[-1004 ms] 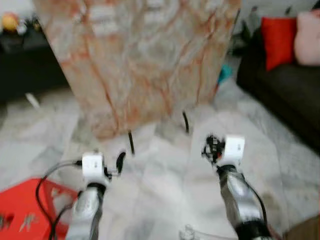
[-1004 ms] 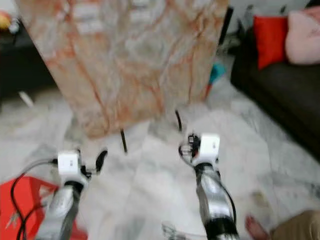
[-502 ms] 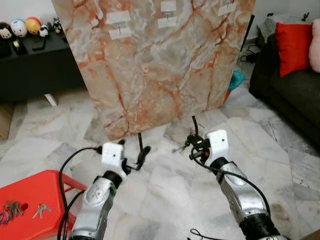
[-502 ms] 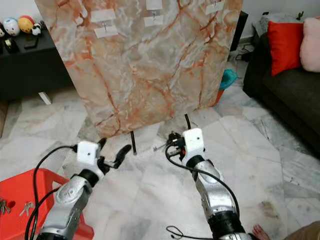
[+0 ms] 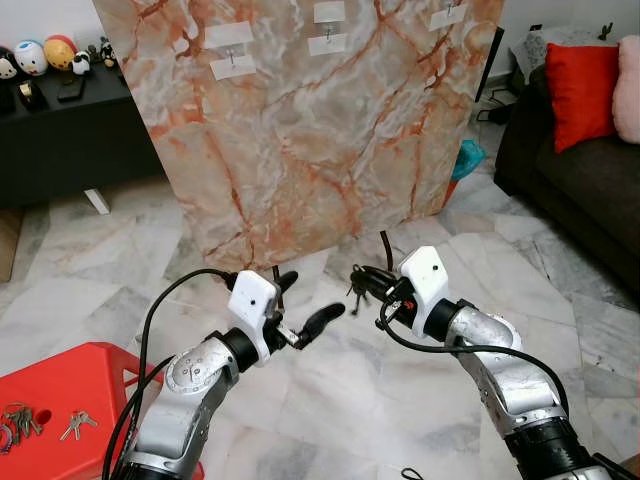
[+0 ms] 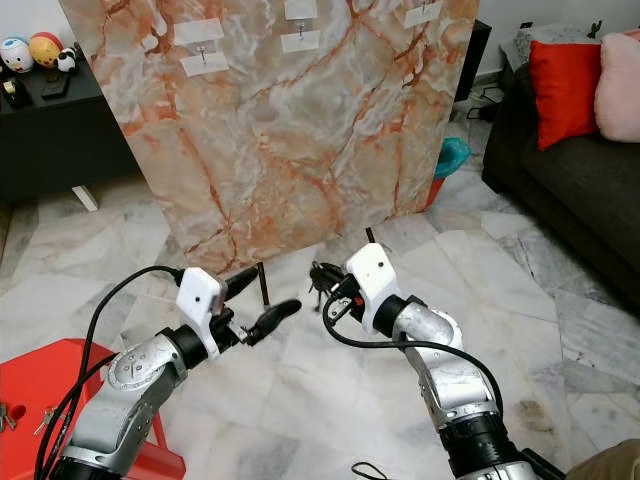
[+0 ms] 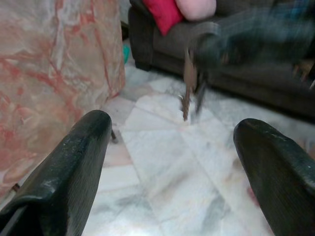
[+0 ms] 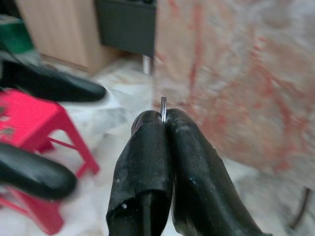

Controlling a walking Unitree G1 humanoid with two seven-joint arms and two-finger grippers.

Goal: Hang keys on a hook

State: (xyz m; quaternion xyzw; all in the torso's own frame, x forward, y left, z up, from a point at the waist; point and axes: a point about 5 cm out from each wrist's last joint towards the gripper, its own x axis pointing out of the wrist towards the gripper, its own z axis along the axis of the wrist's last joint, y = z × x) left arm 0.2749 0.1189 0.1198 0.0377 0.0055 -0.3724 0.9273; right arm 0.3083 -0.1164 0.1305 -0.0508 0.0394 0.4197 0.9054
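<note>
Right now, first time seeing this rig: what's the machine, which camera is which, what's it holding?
It is a walking humanoid with two silver arms. The two wide pictures come from its head camera; the two close ones look along each wrist's black fingers. The right gripper is shut on a small bunch of metal keys. The left gripper is open and empty, facing it. Ahead leans a marble-patterned board with small hooks on white pads. Spare keys lie on a red plastic stool.

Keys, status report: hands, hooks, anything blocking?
Right hand shut on keys. Left hand open, empty, facing them. Hooks high on marble board; nothing between.
</note>
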